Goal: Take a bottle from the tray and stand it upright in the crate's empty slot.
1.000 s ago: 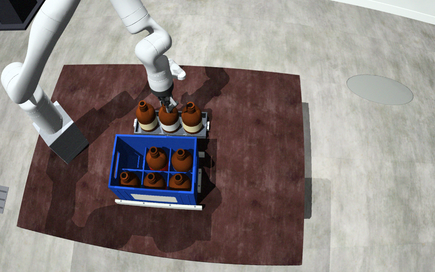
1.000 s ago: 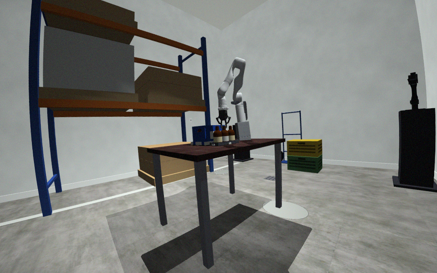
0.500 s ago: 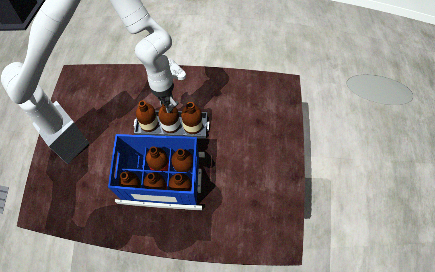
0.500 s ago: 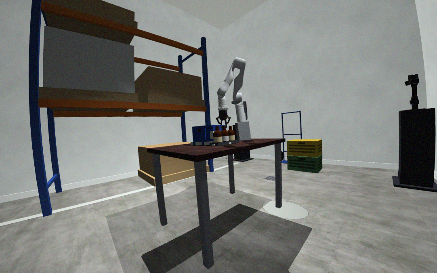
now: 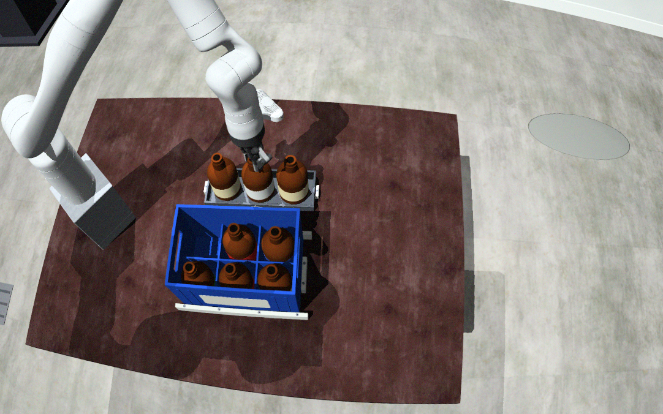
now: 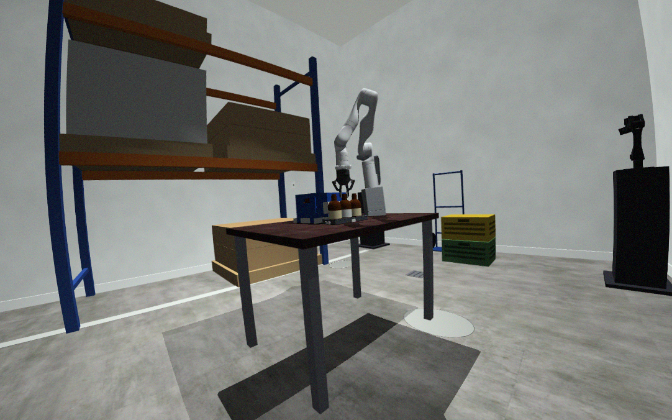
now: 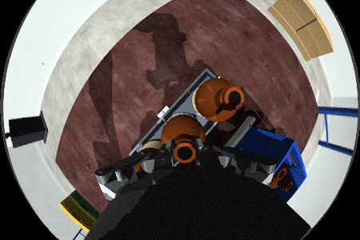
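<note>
Three brown bottles with pale labels stand upright in a grey tray (image 5: 314,180) behind the blue crate (image 5: 185,288). My gripper (image 5: 255,161) (image 7: 184,146) (image 6: 343,186) is open around the neck of the middle bottle (image 5: 258,184) (image 7: 181,130) (image 6: 346,205), which stands in the tray. The left bottle (image 5: 222,177) and the right bottle (image 5: 291,179) (image 7: 215,98) stand beside it. The crate holds several bottles; its back left slot (image 5: 199,240) is empty.
The arm's grey base block (image 5: 98,210) stands at the table's left. A white bar (image 5: 241,311) lies along the crate's front side. The dark table top (image 5: 401,231) stretches out to the right.
</note>
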{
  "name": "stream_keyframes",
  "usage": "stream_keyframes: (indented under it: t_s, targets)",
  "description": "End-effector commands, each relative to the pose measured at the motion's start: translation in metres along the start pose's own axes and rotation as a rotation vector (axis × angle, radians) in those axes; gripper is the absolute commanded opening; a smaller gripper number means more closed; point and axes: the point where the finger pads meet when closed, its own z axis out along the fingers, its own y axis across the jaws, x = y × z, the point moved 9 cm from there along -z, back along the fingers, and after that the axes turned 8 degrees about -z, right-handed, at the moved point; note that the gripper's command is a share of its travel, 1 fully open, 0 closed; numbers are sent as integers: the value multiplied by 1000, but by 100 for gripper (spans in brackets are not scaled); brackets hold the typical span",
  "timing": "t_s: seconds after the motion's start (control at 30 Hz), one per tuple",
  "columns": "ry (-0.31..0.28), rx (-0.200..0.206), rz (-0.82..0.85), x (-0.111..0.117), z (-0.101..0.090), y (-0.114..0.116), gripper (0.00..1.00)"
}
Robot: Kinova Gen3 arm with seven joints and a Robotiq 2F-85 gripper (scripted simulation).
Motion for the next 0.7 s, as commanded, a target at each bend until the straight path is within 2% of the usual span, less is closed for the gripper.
stream_keyframes:
  t_s: [0.0,0.67]
  targets:
    - [0,-1,0,0,0,0,0]
    - [0,-1,0,0,-4,0,0]
